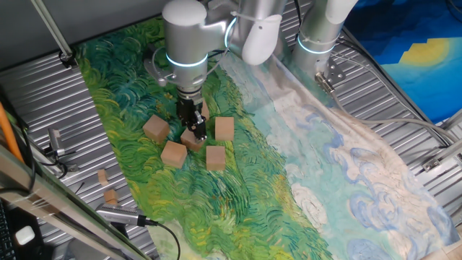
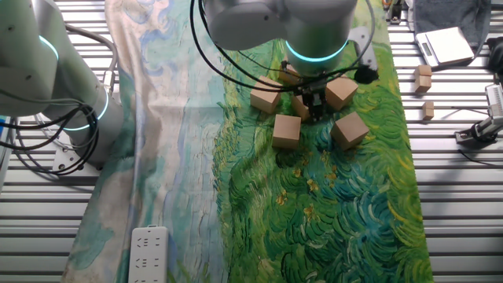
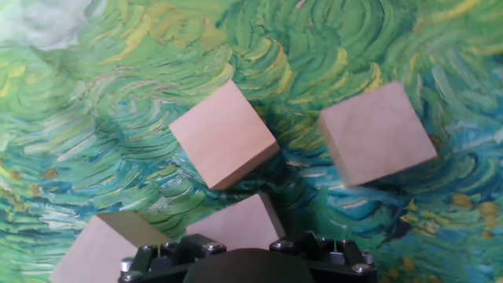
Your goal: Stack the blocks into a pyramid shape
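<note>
A: A swirl-painted cloth (image 1: 238, 180) is covering the table; the blocks (image 1: 215, 157) are lying loose around the pincer (image 1: 196, 131), none stacked.

B: Pincer is sitting over one block; grip state – open. Wood looks light, rigid; take opposite flat faces.

Pincer (image 2: 311, 104) low among blocks (image 2: 286, 131) on swirly green cloth (image 2: 346, 212).

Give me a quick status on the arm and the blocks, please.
End effector down at a block, grip open. Blocks all loose on the painted cloth, none stacked. Neighbours crowd close around it.
</note>
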Robot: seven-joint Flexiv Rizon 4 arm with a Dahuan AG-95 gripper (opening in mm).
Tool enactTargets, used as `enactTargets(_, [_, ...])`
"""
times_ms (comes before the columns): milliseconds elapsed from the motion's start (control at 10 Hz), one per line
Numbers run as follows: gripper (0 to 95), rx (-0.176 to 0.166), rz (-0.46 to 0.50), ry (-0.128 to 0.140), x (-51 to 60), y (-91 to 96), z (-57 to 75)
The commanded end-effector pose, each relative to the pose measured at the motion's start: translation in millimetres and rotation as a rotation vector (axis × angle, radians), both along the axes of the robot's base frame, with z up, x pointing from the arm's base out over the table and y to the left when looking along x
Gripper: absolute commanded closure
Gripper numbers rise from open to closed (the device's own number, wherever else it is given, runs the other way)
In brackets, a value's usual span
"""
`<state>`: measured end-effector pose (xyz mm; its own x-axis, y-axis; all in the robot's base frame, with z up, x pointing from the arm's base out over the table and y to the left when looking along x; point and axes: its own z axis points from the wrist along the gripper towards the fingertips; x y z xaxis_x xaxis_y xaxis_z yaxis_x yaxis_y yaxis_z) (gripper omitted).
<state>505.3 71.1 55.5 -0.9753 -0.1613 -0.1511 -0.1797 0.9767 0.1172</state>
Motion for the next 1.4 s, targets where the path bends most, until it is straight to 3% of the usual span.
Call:
enactTargets(100, [19.0, 0.001, 0.003, 0.004, 0.2, 0.6, 2.3])
enactTargets(300, [19.0, -0.013, 0.011, 0.018, 0.3, 0.6, 2.7])
enactTargets(500, [19.0, -0.151, 0.077, 0.029, 0.3, 0.6, 2.6])
enactTargets(800, [19.0, -0.188, 0.129, 0.02, 1.9, 1.5, 2.4])
enactTargets(1400, [19.0, -0.203, 0.278, -0.021, 2.6, 1.9, 2.3])
